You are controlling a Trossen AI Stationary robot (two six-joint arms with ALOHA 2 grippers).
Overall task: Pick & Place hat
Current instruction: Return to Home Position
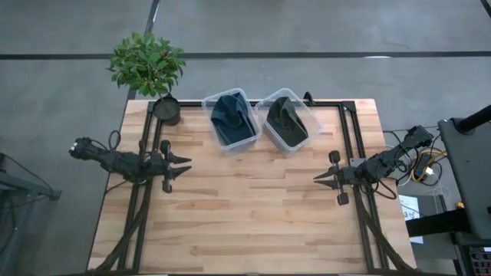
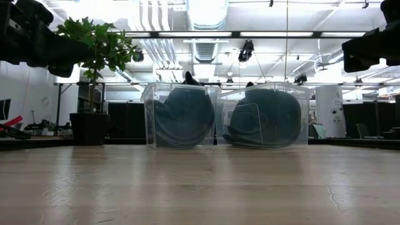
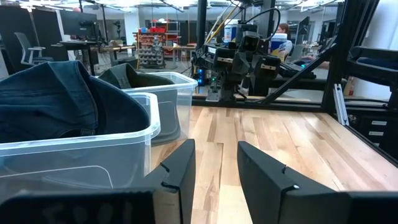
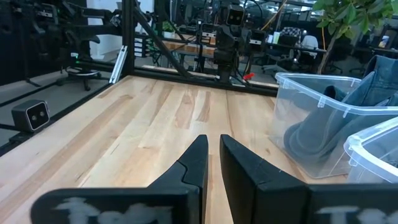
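Wooden tabletop is carrying two clear bins at its far edge. Blue caps are lying bunched in the left bin, their number unclear, and a dark cap is filling the right bin. The left gripper is hovering empty with its fingers parted, and the right gripper is hovering opposite, its fingers only narrowly apart.

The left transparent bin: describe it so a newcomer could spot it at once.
On the wooden table, find the potted plant at the far edge. The left transparent bin is the clear bin nearest it, holding blue caps; the right bin beside it holds dark green caps.
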